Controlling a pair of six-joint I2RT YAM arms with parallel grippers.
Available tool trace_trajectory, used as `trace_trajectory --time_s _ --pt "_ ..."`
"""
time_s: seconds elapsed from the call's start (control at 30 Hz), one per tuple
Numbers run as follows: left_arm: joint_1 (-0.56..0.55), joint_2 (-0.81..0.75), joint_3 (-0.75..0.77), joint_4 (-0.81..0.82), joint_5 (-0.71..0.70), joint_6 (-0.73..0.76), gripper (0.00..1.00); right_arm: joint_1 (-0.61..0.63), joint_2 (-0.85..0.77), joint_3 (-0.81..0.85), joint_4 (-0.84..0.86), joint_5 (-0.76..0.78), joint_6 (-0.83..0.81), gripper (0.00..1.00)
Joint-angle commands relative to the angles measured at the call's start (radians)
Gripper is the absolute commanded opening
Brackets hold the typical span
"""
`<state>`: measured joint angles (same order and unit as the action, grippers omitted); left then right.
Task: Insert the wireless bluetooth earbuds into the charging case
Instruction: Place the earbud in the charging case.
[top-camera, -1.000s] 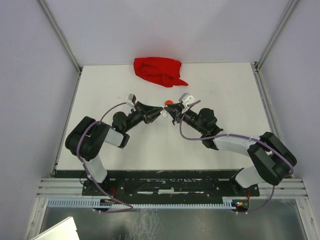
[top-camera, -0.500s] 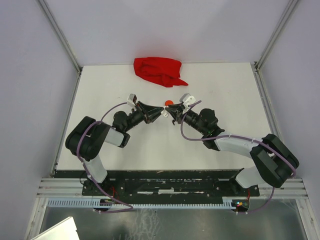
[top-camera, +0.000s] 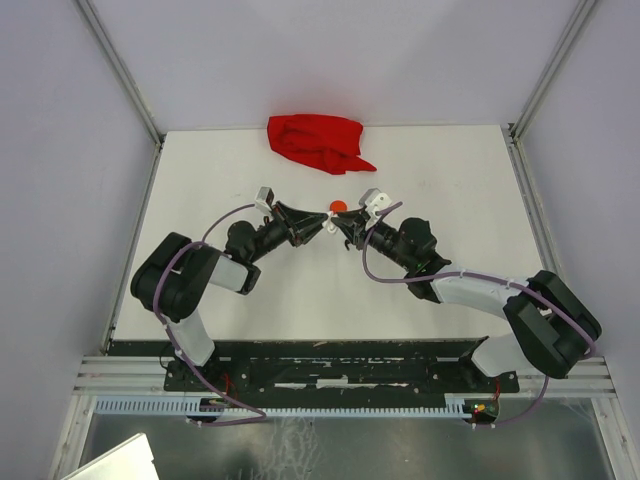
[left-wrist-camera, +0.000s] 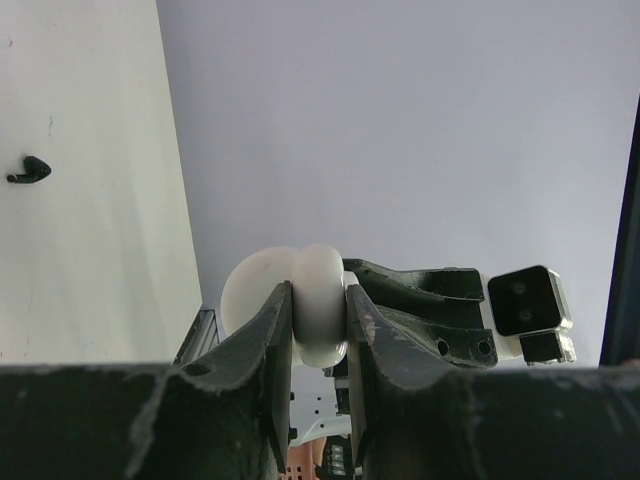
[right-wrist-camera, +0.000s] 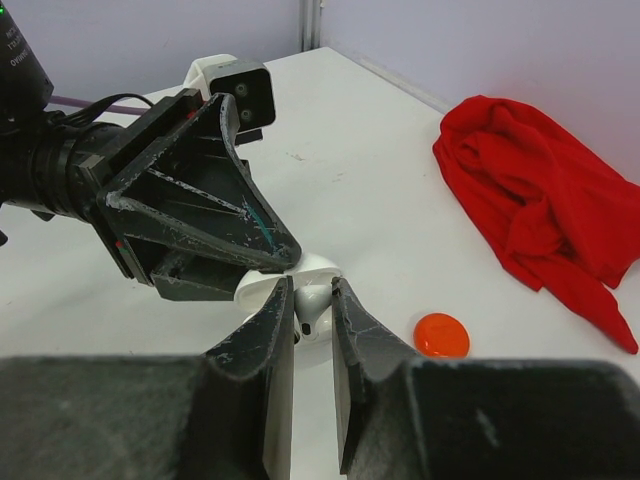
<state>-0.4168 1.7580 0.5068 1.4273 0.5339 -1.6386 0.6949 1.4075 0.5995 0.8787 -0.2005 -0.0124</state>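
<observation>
Left hand (left-wrist-camera: 318, 298) with case (left-wrist-camera: 250, 292), right hand (right-wrist-camera: 311, 288) with earbud (right-wrist-camera: 310, 308), table (top-camera: 450, 170) edges well apart

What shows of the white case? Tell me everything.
The white case is round, glossy, plastic-looking, seemingly open, a flat disc beside a thicker rounded half. The left hand pinches it over the middle of the table. The right hand holds a small white piece, likely an earbud, at it.
</observation>
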Motion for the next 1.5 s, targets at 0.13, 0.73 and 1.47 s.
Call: trace_trajectory --time_s 0.13,0.73,1.47 --pt "0.003 -0.015 0.037 0.027 0.007 0.044 0.03 0.002 -0.009 0.004 -0.019 0.014 -0.02 0.01" --pt "0.004 -0.007 0.024 0.011 -0.011 0.046 0.03 0.002 -0.088 -0.035 0.185 0.133 0.089 0.65" --pt "-0.021 -0.144 -0.007 -0.292 -0.363 -0.182 0.03 0.123 0.058 0.171 -0.404 0.549 -0.041 1.0"
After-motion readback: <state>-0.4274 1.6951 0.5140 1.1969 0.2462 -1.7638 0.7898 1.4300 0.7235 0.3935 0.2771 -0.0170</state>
